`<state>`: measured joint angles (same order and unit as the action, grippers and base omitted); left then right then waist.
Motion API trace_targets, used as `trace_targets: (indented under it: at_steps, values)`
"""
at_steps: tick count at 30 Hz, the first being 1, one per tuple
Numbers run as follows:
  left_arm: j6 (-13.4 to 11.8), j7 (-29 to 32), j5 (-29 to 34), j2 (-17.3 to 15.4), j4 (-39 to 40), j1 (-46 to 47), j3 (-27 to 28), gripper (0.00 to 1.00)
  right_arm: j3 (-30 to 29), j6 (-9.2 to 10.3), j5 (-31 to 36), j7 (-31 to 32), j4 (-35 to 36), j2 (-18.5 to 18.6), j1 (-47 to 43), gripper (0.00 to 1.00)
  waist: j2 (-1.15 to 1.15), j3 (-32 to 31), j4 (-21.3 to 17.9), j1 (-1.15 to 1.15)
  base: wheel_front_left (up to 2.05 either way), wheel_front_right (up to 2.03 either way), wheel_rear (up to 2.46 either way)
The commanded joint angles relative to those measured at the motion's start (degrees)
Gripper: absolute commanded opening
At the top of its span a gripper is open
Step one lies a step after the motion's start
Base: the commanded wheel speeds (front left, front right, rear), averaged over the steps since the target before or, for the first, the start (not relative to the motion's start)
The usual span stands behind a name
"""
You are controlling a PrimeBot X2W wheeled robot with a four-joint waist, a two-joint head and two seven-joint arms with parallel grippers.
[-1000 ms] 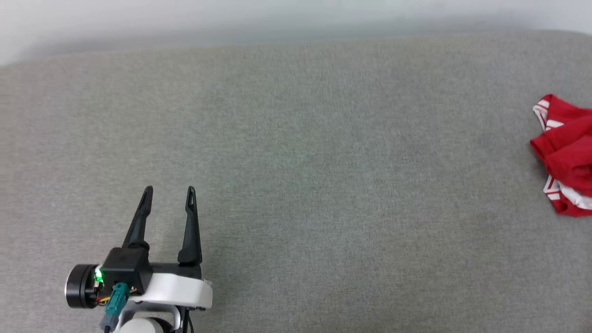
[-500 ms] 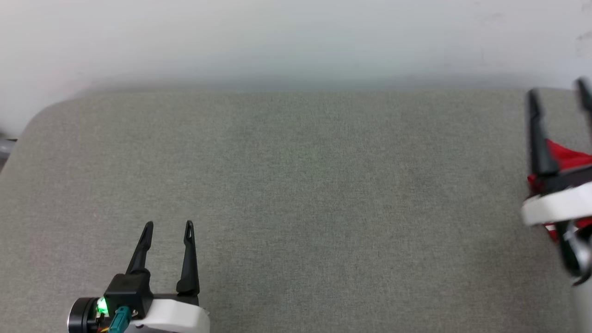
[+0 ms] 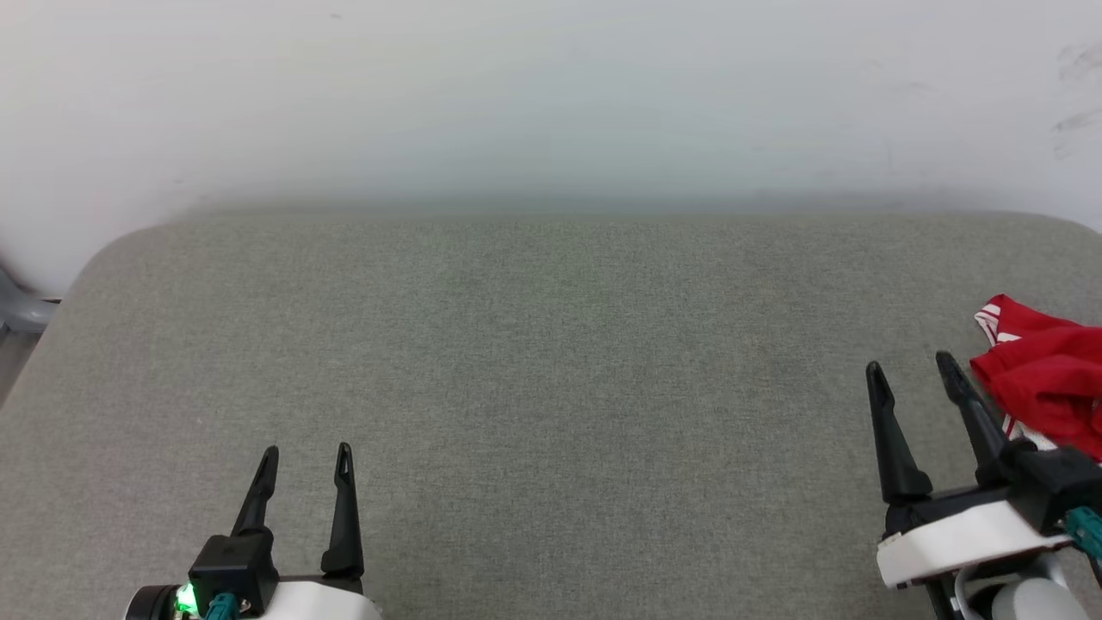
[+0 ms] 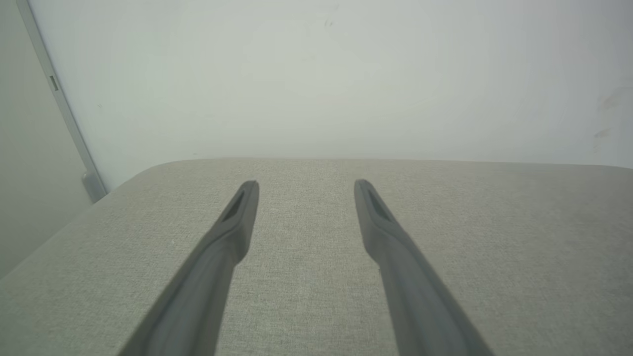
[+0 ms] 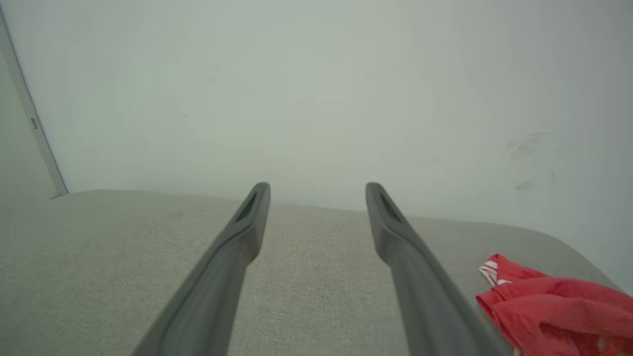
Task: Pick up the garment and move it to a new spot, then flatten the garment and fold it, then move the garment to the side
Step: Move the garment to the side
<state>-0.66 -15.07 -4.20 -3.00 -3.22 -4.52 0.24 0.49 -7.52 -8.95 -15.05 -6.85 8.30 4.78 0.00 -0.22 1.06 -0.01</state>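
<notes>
**Inspector:** Location of the garment (image 3: 1046, 387)?

**Assessor:** Crumpled at the right edge of the grey cloth-covered counter (image 3: 551, 362), just beside the right tool (image 3: 910, 362), on its right.

**Inspector:** State of the tools?

**Assessor:** Both released, jaws apart, nothing held. The left tool (image 3: 307, 449) sits near left, well apart from the garment.

**Inspector:** Handling?

**Assessor:** Judged light, soft and limp, so it will sag and trail when lifted. Recommend pinching a raised fold, or the striped trim (image 3: 988, 322) at its far-left corner.

**Inspector:** Markings?

**Assessor:** None legible. Red cloth and red-white stripes show, no lettering.

Black long-fingered left tool (image 3: 308, 449), white wrist shell (image 3: 323, 603), green light (image 3: 182, 596), teal connector (image 3: 221, 608)
</notes>
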Motion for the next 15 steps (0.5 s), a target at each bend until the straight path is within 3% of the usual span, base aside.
trace_targets:
  at_steps: [1,15]
  values:
    - [0.15,-0.12,-0.22,0.07,0.13,-0.63,0.05,1.0,-0.61,0.07,-0.23,-0.11,0.53,-0.83,-1.9,1.0,0.0,-0.49,-0.11,0.01,0.0,0.0,0.0]
    - [1.24,-0.12,-0.87,0.13,-0.18,-2.29,-0.48,1.0,-4.04,0.06,-0.53,-0.1,5.53,-4.19,-11.22,1.0,0.0,-2.19,-0.76,0.01,0.0,0.0,0.0]
